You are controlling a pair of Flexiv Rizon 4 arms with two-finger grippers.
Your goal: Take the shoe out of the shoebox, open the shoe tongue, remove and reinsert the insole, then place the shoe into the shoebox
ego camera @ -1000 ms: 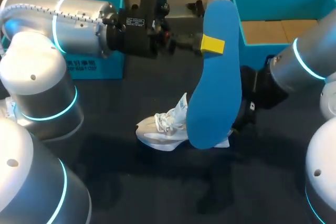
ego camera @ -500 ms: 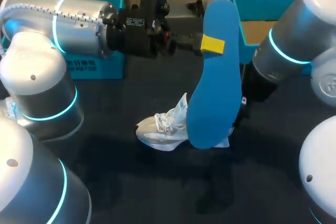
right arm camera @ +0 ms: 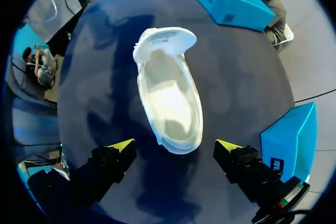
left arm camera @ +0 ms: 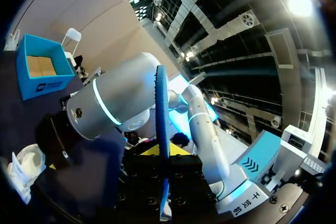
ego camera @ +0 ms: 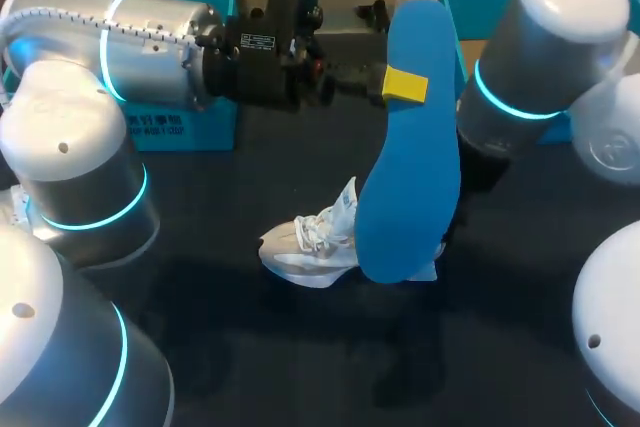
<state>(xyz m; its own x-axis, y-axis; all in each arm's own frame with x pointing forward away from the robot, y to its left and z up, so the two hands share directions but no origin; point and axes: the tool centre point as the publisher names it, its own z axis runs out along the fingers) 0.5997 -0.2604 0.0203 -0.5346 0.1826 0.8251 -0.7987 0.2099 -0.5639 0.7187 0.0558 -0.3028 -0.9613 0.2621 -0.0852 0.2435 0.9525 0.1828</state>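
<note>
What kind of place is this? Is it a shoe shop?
Probably a robot test lab, not a shop: the left gripper holds a blue insole, the right gripper hangs over a white shoe on a dark table, shoebox nearby.

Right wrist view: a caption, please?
Open right pincer above the white shoe, tongue folded back, on the dark table.

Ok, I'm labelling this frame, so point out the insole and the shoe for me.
insole (ego camera: 410,167), head view, middle of its blue face.
shoe (right arm camera: 170,102), right wrist view, the bare floor inside its opening.
</note>
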